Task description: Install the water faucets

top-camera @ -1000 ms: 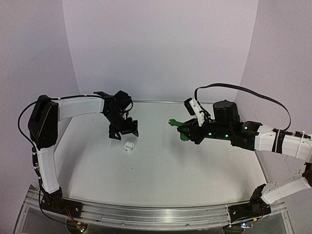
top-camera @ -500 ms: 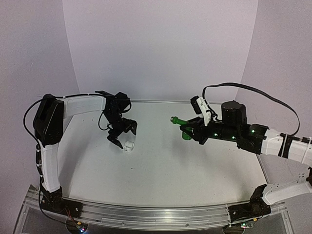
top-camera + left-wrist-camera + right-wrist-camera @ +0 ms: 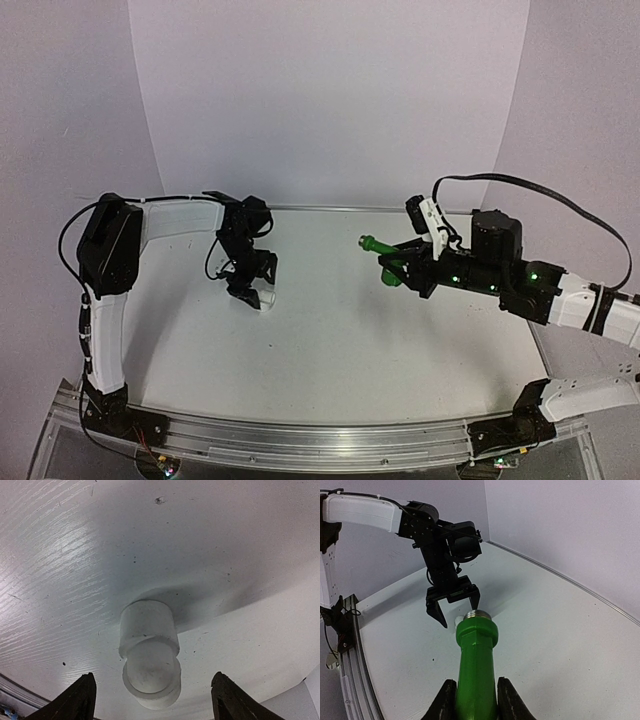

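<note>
The green tap (image 3: 385, 257) is held in my right gripper (image 3: 398, 268), lifted above the table at the right, its silvery threaded end (image 3: 477, 614) pointing left toward the left arm. In the right wrist view my fingers are shut on the green tap's stem (image 3: 476, 680). The small white fitting (image 3: 264, 299) lies on the table at the left. My left gripper (image 3: 253, 290) is open and stands right over the fitting. In the left wrist view the fitting (image 3: 149, 652) lies between my two dark fingertips (image 3: 82, 700), not touched by either.
The white table (image 3: 340, 340) is bounded by purple walls behind and at the sides. A metal rail (image 3: 300, 440) runs along the near edge. A black cable (image 3: 520, 190) loops above the right arm.
My left gripper has come down and toward the white fitting, now straddling it. My right arm has drawn back to the right, carrying the green tap a little higher.
</note>
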Action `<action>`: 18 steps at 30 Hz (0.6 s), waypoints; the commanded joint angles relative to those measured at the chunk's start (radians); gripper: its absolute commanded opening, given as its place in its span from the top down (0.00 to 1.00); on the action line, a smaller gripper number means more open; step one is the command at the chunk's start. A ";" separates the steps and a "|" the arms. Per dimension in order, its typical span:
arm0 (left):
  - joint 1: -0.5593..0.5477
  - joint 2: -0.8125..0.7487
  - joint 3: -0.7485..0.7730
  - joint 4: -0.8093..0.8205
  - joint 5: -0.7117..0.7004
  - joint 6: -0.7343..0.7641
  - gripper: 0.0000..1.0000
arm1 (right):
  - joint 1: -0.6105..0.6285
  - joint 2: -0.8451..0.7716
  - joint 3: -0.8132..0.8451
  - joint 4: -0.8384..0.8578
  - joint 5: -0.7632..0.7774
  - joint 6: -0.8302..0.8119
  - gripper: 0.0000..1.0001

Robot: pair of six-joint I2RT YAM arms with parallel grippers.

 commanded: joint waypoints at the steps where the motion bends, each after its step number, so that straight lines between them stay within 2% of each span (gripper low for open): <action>1: -0.002 0.050 0.057 -0.020 0.002 -0.062 0.20 | 0.000 -0.022 -0.001 0.071 -0.009 0.020 1.00; 7: -0.001 0.066 0.077 -0.021 -0.014 -0.067 0.23 | 0.000 -0.036 -0.014 0.072 -0.012 0.028 1.00; 18: 0.000 0.089 0.094 -0.021 -0.006 -0.062 0.47 | 0.000 -0.037 -0.017 0.074 -0.011 0.027 1.00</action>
